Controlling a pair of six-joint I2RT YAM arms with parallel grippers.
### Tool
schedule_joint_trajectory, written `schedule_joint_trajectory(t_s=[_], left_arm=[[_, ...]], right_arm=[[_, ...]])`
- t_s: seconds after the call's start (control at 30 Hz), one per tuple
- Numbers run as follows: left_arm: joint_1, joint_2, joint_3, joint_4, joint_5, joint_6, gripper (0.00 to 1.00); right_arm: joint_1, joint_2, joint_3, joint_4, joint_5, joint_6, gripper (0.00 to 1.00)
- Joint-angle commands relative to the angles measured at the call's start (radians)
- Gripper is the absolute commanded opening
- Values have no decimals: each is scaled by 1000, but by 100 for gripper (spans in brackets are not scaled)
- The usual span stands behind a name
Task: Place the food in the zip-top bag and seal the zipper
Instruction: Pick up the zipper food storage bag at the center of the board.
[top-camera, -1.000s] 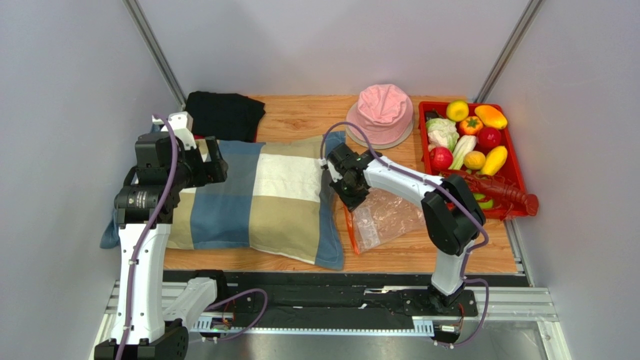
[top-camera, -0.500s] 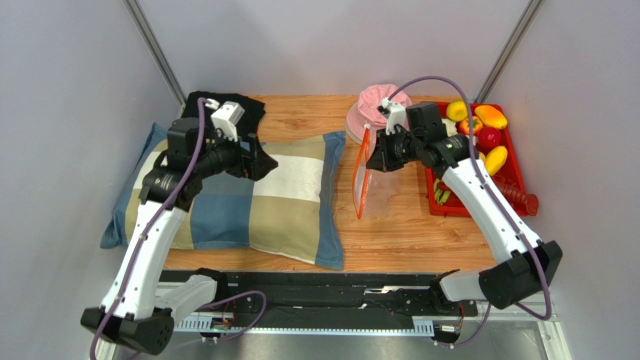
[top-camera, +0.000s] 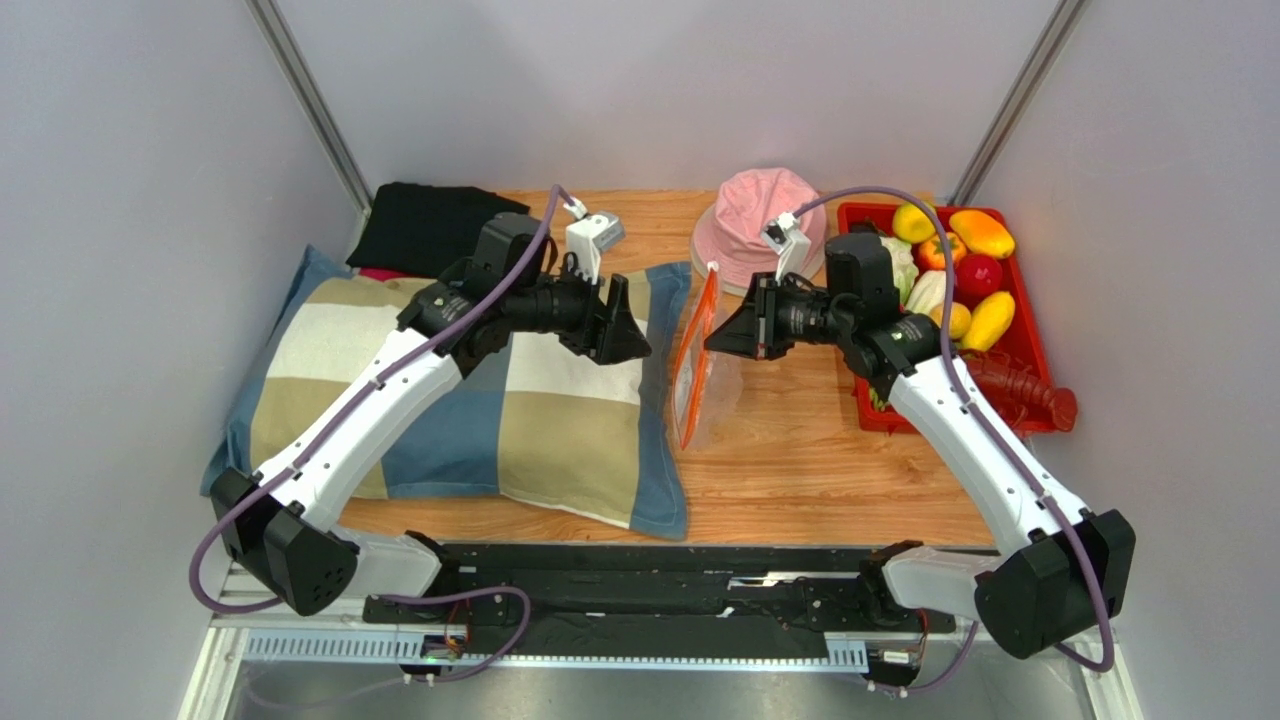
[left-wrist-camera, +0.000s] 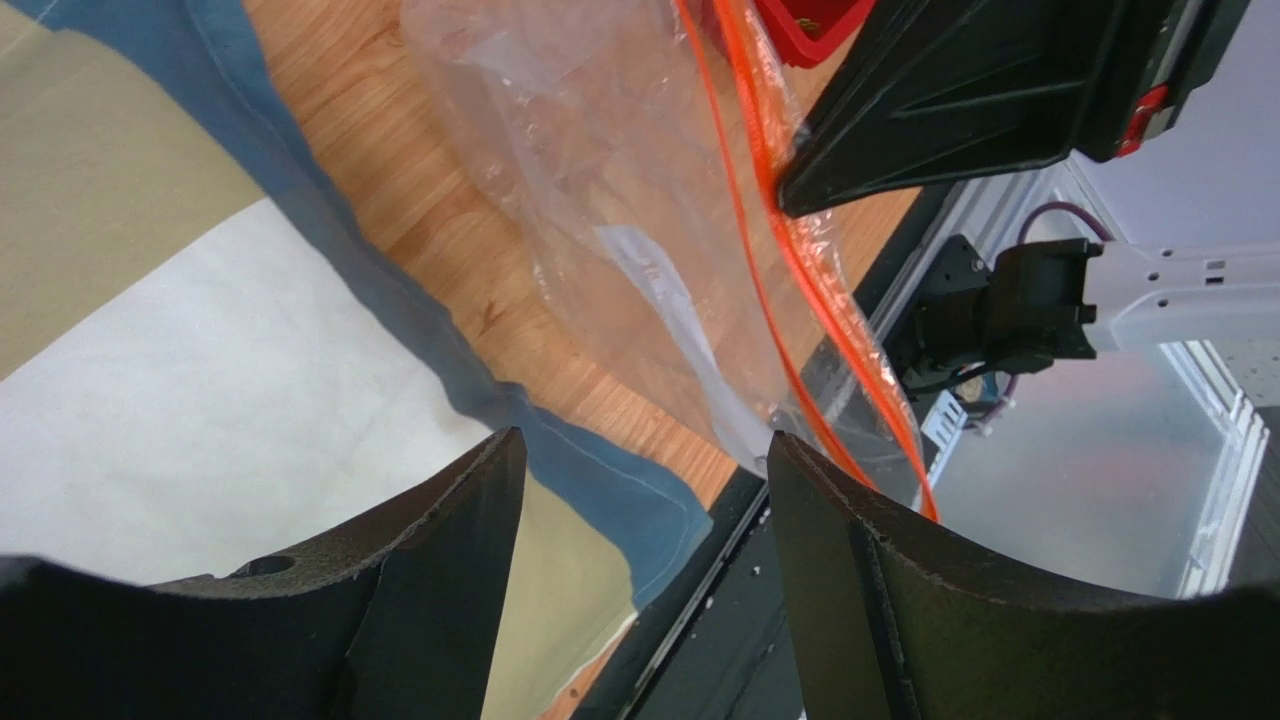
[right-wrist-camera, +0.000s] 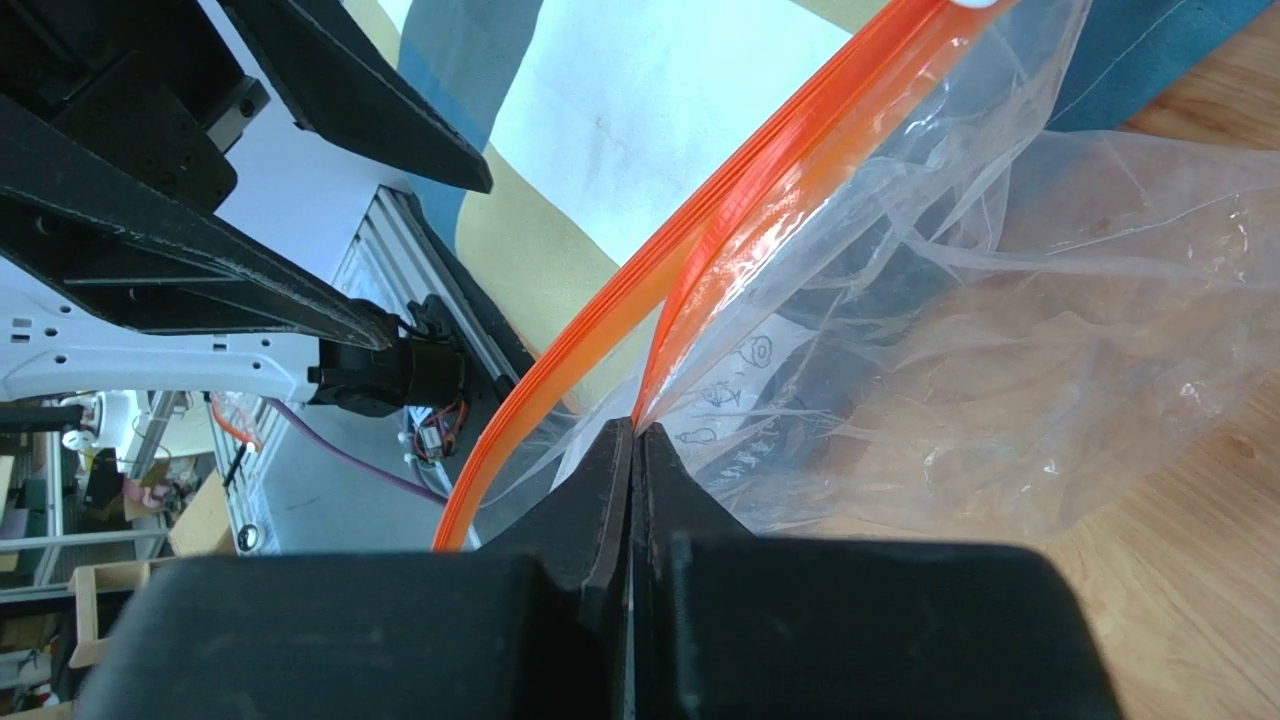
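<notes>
Item 1, right gripper (top-camera: 732, 333): we record its jaws pressed together on one lip of the zip-top bag (top-camera: 706, 387), just under the zipper (top-camera: 687, 360). The wrist view shows the fingertips (right-wrist-camera: 601, 480) meeting with film pinched between them. The bag hangs on edge over the table (top-camera: 812, 465), between the pillow (top-camera: 511, 405) and the red tray (top-camera: 1038, 342). We cannot tell whether its lower corner touches the wood

Item 2, left gripper (top-camera: 628, 323): jaws spread wide, holding nothing, aimed at the bag's mouth from just beside it

Item 3, the zipper: its two orange tracks part near the pinch, so we judge the mouth partly open

Item 4, the food (top-camera: 978, 278): all in the tray, none bagged

Risks we note:
- The tracks lie close together, so the left jaws may catch both at once and press the mouth shut.
- The film is thin and held at one pinch only, so a sideways pull may slip it free.
- A limp mouth may fold over when the first fruit arrives
</notes>
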Motion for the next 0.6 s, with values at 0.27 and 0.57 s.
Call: schedule_joint_trajectory(t_s=[0.27,0.57], left_arm=[[-121,109,62,131,-10,-61,63],[-131,127,124,80,-62,-12,63]], right_arm=[[-4,-42,-25,111,-108,-12,0],[-13,-90,-57,46,-84,-115,0]])
